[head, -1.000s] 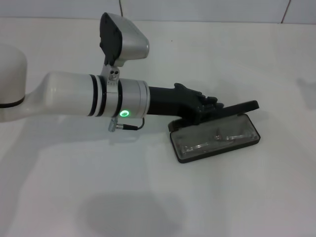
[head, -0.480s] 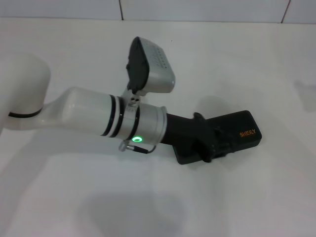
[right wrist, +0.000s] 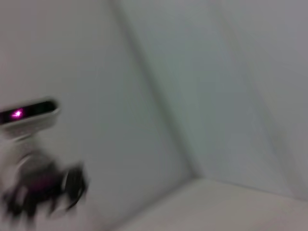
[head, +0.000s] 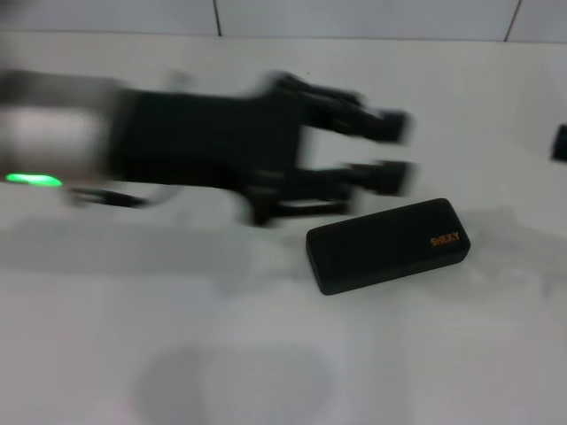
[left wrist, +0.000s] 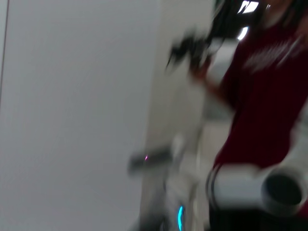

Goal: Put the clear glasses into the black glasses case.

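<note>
The white table (head: 266, 354) fills most of the head view, with a tiled wall along its far edge. Over it reaches the left arm, blurred, its black left gripper (head: 390, 150) hanging above the table just beyond the case and apart from it; its two fingers (head: 381, 124) stand spread with a clear gap between them and nothing in it, so the jaws are open. The case (head: 387, 245) lies flat on the table to the right of centre, lid shut, with small orange lettering near its right end. The glasses cannot be seen anywhere; with the lid down, the inside of the case is hidden. At the right edge of the head view a small dark shape (head: 560, 142) shows, too cut off to tell what it is. The right gripper's jaws cannot be made out in any view.
</note>
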